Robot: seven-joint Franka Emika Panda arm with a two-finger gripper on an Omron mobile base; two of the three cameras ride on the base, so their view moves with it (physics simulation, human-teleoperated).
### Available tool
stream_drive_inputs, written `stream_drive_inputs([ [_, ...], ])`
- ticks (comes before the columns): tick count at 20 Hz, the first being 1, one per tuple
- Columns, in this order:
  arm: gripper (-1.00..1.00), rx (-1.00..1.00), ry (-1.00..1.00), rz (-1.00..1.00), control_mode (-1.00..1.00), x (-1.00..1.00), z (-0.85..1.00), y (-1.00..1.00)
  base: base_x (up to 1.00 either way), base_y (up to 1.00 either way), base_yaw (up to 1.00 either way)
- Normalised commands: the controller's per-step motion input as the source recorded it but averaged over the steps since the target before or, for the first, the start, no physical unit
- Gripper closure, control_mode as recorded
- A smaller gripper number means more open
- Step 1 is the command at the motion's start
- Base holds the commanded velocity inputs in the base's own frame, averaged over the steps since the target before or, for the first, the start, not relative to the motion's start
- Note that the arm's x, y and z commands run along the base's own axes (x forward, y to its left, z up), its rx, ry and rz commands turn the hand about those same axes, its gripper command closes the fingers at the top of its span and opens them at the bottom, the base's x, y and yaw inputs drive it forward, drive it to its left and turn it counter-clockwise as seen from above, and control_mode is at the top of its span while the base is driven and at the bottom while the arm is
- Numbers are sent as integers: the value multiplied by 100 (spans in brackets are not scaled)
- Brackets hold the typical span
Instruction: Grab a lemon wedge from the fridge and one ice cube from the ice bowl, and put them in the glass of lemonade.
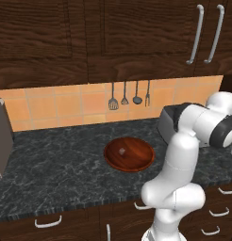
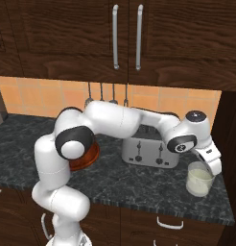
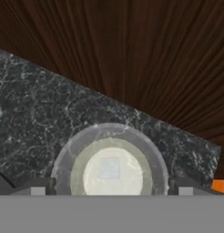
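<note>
the white arm's fingers (image 2: 212,169) hung spread wide, gripping nothing, directly over the short clear tumbler of pale creamy lemonade (image 2: 200,180) at the 4 o'clock end of the dark marbled bench (image 2: 139,185). a tiny pale cube (image 3: 109,168) floated in the drink. another tiny pale ice cube (image 1: 121,151) sat in the round reddish-brown wooden bowl (image 1: 129,154). no lemon wedge could be made out. risk: in lifting away, a finger might have clipped the rim and tipped the glass towards the silver toaster (image 2: 149,150) at its 9 o'clock.
</note>
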Motion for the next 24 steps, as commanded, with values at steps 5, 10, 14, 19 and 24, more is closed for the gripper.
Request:
stream_drive_inputs([
  [5,-100,0,-5,0,-100,-22,0,1,0,0,0],
  [10,-100,0,-7,0,-100,-28,5,40,0,0,0],
  [14,-100,0,-7,3,-100,-31,8,73,0,0,0],
  [19,-100,-2,-7,13,-100,-22,5,97,0,0,0],
  [24,-100,-12,4,29,-100,-21,7,100,0,0,0],
])
